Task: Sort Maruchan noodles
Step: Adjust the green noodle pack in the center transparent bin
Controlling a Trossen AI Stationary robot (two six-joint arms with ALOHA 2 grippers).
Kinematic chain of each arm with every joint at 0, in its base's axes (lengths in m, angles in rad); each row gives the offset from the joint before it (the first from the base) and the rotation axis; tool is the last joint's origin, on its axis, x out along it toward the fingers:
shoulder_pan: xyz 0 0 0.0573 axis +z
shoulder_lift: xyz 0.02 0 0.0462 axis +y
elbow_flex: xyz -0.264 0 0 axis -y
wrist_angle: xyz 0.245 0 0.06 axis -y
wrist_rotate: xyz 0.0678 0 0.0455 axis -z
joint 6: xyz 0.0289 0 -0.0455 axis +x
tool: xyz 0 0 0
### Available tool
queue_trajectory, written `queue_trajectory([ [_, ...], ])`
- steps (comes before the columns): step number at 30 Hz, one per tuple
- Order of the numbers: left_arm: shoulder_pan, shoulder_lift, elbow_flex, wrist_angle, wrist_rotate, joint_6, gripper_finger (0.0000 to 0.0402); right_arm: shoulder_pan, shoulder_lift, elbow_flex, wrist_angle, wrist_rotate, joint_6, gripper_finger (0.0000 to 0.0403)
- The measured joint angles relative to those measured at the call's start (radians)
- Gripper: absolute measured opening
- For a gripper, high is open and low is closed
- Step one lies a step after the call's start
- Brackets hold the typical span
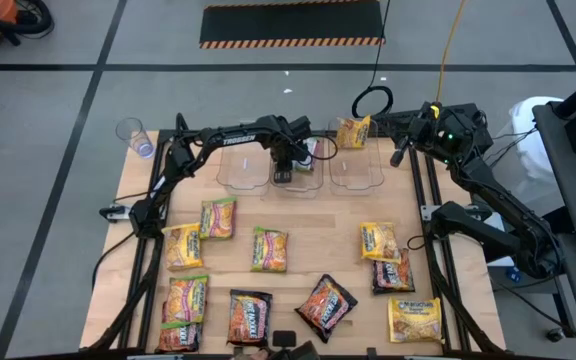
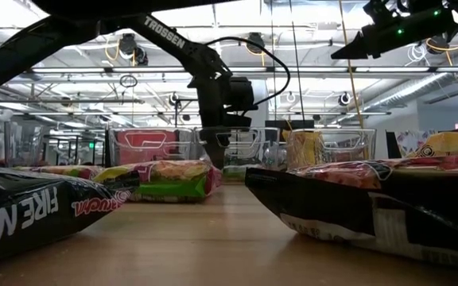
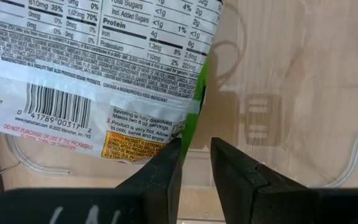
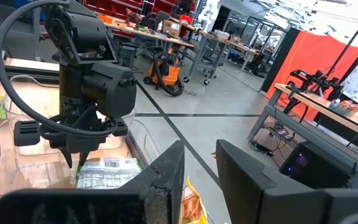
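Note:
Several Maruchan noodle packets lie on the wooden table (image 1: 308, 225): yellow ones (image 1: 182, 246) (image 1: 414, 318), green-edged ones (image 1: 269, 249), dark ones (image 1: 326, 305) (image 1: 250, 315). My left gripper (image 1: 282, 176) hangs over the middle clear bin (image 1: 313, 188), its jaws a little apart and empty. Just past its fingertips (image 3: 173, 155) a green-edged packet (image 3: 92, 68) lies back side up in that bin. A yellow packet (image 1: 353, 132) leans in the right bin (image 1: 363, 178). My right gripper (image 4: 199, 162) hovers open and empty beside that bin.
A third clear bin (image 1: 240, 172) stands to the left of the middle one. A clear plastic cup (image 1: 134, 134) sits at the table's far left corner. Close to the low camera lie a dark packet (image 2: 30, 210) and another dark one (image 2: 372, 210).

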State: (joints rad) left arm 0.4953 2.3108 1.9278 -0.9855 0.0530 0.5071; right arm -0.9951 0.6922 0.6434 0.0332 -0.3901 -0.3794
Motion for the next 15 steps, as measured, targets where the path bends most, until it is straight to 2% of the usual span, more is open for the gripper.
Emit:
queue_trajectory([
  [15,0.002,0.0,0.0,0.004,0.014,-0.057,0.0093,0.0,0.0,0.0,0.0,-0.001,0.0,0.0089],
])
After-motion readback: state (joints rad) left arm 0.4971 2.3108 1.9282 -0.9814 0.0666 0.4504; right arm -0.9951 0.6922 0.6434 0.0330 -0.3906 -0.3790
